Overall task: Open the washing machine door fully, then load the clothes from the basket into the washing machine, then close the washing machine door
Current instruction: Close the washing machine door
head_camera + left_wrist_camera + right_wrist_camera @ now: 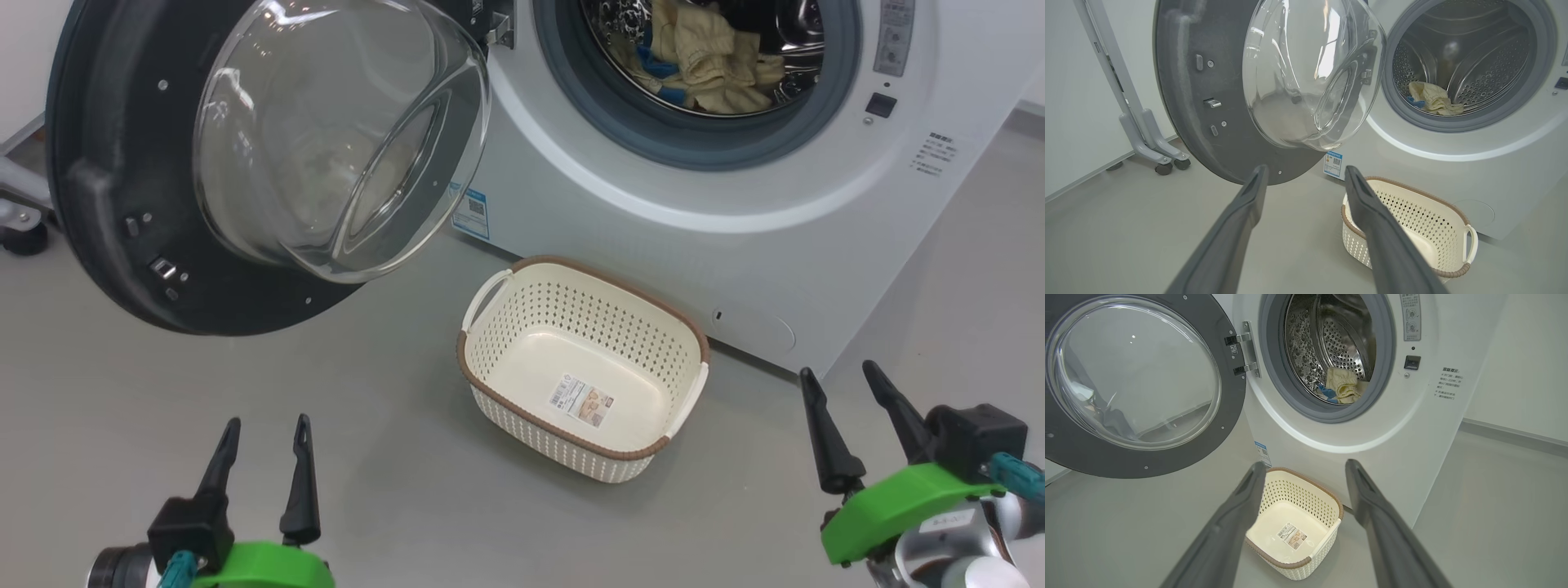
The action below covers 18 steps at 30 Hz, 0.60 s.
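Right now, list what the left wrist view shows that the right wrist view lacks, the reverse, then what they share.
Left wrist view adds a grey wheeled stand and the latch on the washing machine door. Right wrist view adds the label inside the basket and printed text on the washing machine front. Shared: that door swung open, the clothes in the drum, the basket on the floor.

Both arms low, left jaws and right jaws wide apart and empty, dark fingers [826, 433] forward
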### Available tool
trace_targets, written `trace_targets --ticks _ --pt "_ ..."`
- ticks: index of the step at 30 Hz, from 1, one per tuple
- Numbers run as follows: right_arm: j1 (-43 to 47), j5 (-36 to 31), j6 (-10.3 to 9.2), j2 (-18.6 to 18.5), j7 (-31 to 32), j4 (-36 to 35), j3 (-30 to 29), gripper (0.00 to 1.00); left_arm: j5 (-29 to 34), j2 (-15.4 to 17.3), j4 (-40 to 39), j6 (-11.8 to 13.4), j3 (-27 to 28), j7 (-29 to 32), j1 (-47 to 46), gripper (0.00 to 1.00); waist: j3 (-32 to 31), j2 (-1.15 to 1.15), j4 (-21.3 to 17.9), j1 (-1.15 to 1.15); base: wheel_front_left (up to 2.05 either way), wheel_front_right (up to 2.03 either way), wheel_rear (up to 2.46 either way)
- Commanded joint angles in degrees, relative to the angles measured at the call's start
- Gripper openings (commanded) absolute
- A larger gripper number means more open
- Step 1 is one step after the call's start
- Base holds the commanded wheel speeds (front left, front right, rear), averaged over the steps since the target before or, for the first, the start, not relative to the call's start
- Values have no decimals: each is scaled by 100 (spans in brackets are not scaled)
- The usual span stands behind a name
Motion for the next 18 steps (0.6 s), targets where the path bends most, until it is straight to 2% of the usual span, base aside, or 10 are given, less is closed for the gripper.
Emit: trace_targets --ticks 1,12,13,14,15,16,18 --pt "-264 -4 10 -57 -2 -174 170 100 -8 80 -169 271 230 -83 -306 100 0 0 23 0 0 0 0" --pt "-327 -27 10 -57 3 -143 206 100 -120 22 -286 184 299 -159 -318 98 47 0 -15 0 0 0 0" --pt "-332 -29 10 -57 2 -144 205 100 -149 11 -290 167 311 -164 -314 57 50 0 -24 0 0 0 0" --pt "-336 -31 10 -57 1 -145 204 100 -179 2 -300 140 324 -170 -309 36 53 0 -34 0 0 0 0" --pt "-339 -34 10 -57 -1 -147 201 100 -221 -12 -308 108 340 -177 -302 4 54 0 -43 0 0 0 0" --pt "-338 -37 10 -57 -1 -149 197 100 -264 -23 -315 68 353 -182 -293 0 51 0 -51 0 0 0 0" --pt "-330 -42 10 -57 -1 -153 178 100 -335 -41 -348 -30 375 -195 -287 0 42 0 -63 0 0 0 0"
